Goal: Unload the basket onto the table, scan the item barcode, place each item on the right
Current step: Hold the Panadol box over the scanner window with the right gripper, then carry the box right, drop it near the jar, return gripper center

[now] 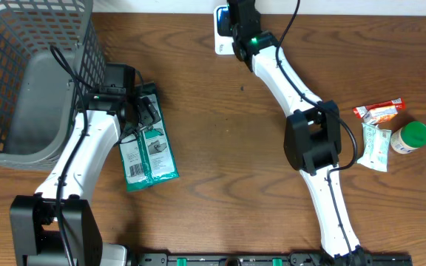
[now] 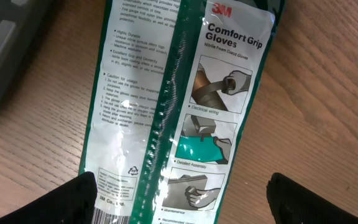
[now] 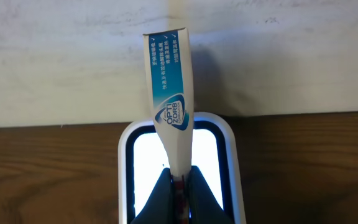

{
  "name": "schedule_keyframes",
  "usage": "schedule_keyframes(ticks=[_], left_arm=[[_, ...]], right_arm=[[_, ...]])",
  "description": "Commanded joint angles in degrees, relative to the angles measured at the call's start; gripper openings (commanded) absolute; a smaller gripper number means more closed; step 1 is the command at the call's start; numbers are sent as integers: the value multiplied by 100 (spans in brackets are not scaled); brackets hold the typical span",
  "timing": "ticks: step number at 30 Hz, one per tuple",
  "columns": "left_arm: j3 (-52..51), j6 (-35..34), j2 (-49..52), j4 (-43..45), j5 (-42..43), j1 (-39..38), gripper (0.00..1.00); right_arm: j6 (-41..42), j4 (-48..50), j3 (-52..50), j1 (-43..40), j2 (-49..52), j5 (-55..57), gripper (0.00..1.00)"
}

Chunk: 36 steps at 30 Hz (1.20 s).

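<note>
My right gripper [image 3: 179,182] is shut on a thin white and blue packet [image 3: 169,93]. It holds the packet upright, edge-on, above the lit white scanner [image 3: 229,163] at the table's back edge [image 1: 221,35]. In the overhead view the right gripper [image 1: 237,28] hides the packet, and no barcode on it shows. My left gripper [image 2: 179,208] is open above a green and white glove pack [image 2: 185,93] that lies flat on the table [image 1: 150,155]. Its black fingers [image 2: 67,202] straddle the pack's upper half. A barcode [image 1: 134,171] is printed on that pack.
A grey wire basket [image 1: 21,74] fills the back left corner beside the left arm. At the right edge lie a red and white snack packet [image 1: 379,111], a green and white packet [image 1: 374,145] and a bottle with a green cap [image 1: 410,137].
</note>
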Motion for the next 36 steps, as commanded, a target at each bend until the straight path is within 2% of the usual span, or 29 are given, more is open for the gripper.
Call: schedule_keyframes(ticks=[1, 12, 15, 21, 23, 24, 27, 30, 33, 36], left_arm=[[-52, 35, -37, -20, -72, 35, 88], [-52, 35, -37, -20, -72, 35, 88], [-52, 35, -37, -20, -72, 35, 88], [-52, 35, -37, -20, -74, 35, 88], [-52, 35, -37, -20, -72, 35, 89], [-52, 35, -37, -20, -72, 35, 88], [-52, 35, -37, -20, -74, 35, 88], [-52, 35, -37, -20, -74, 35, 88], [-52, 35, -37, -20, -72, 35, 89], [-52, 35, -37, -20, -72, 35, 88]], right_arm=[[-140, -157, 256, 133, -310, -109, 1], [-732, -382, 660, 240, -350, 155, 1], [-734, -796, 1032, 249, -350, 256, 1], [-411, -1049, 750, 42, -356, -72, 1], [-378, -1532, 824, -87, -883, -651, 1], [-302, -2068, 824, -201, -1408, -870, 1], [-682, -4516, 822, -719, -2955, -949, 1], [-763, -5884, 822, -1305, -3397, -951, 1], [-876, -7158, 660, -2253, -3344, -953, 1], [-929, -7167, -142, -2640, -3324, -813, 1]])
